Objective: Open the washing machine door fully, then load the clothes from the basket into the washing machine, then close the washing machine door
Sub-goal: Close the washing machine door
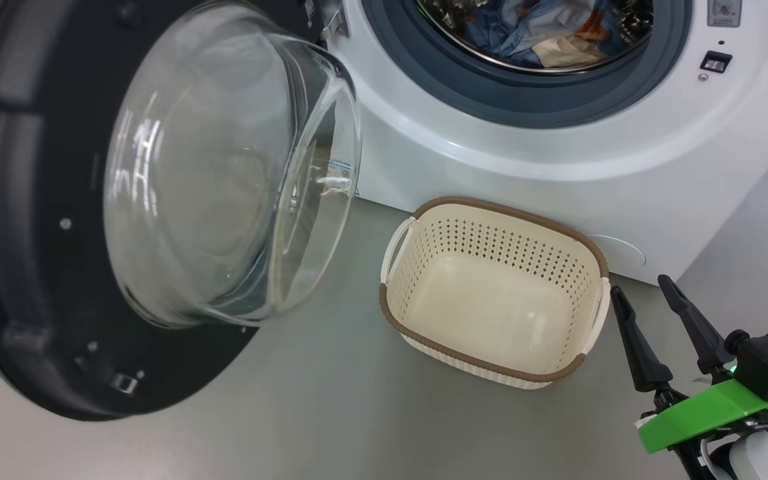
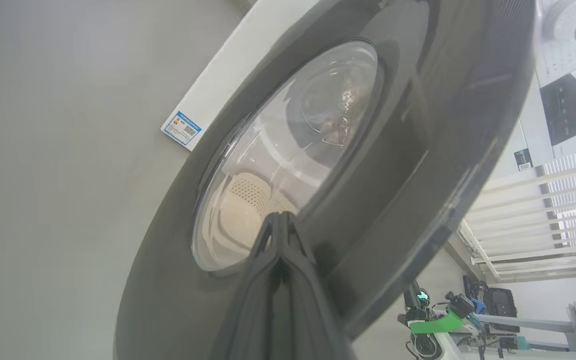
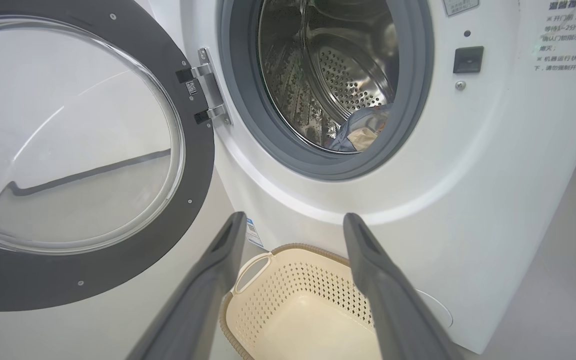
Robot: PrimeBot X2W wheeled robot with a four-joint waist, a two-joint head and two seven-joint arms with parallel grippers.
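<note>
Seeing the washing machine door (image 1: 17, 200) hanging open at frame left, left gripper (image 2: 280, 217) pinched together, empty, by its outer face; basket (image 1: 511, 212) sitting at centre, clothes (image 1: 537, 33) lying inside the washing machine (image 1: 491, 167) at top; right gripper (image 1: 641, 285) hovering lower right, spread, gripping nothing

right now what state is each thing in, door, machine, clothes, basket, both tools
washing machine door: open, swung wide
washing machine: mouth uncovered
clothes: inside the washing machine
basket: upright, empty
left tool: shut, holding nothing, tip at the door's outer side
right tool: open, empty, beside the basket
</note>
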